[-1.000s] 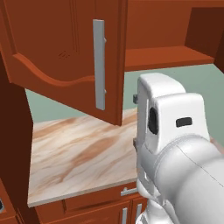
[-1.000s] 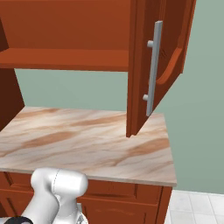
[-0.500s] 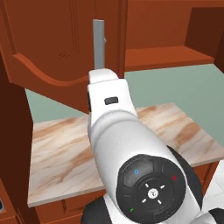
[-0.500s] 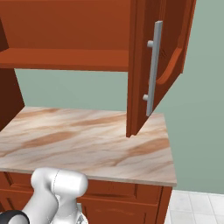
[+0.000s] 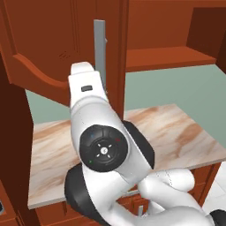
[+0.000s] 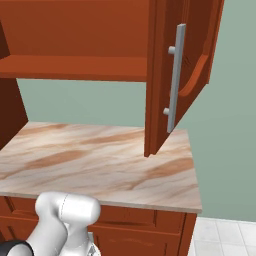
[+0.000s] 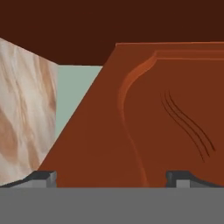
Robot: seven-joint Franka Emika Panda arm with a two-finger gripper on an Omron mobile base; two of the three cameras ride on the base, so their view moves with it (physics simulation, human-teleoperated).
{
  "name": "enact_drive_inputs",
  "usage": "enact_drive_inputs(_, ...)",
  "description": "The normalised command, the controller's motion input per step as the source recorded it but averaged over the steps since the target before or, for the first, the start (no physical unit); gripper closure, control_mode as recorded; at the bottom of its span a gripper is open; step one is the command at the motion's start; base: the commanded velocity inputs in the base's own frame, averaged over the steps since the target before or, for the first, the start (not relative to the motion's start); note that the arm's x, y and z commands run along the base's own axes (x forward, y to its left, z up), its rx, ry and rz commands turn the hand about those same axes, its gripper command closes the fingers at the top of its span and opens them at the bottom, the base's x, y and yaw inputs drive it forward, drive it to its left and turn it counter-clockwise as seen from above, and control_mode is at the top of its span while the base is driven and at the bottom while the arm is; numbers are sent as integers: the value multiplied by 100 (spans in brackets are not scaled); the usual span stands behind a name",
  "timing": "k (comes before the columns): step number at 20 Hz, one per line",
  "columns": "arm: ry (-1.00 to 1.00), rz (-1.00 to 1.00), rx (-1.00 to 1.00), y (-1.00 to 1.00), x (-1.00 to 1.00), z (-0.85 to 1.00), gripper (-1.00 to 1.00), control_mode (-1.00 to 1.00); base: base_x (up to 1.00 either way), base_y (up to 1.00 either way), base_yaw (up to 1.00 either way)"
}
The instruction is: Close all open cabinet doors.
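Cabinet door [image 6: 192, 65] with its grey handle [image 6: 175, 77] hangs open at upper left above the marbled surface [image 6: 100, 165], end effector [image 7: 111, 177] spread wide facing its raised panel.

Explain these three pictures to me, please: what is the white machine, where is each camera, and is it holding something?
The white machine is a robot arm in a simulated kitchen. Two cameras ride on its base, behind it to the left and right. Both show an open cabinet door with a grey bar handle, hanging above a marble counter. The third camera sits on the hand: its gripper is open, holds nothing, and faces the door's raised panel.
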Motion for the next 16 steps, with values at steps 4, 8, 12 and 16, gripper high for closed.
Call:
enact_drive_inputs(4, -1, 0, -2, 31, 76, 0, -100, -100, 0, 0, 0)
enact_drive_inputs(8, 0, 0, -3, 36, 75, 0, -100, -100, 0, 0, 0)
enact_drive_inputs(12, 0, 0, -4, 28, 63, 0, -100, -100, 0, 0, 0)
enact_drive_inputs(16, -3, -3, -5, 1, 10, 0, -100, -100, 0, 0, 0)
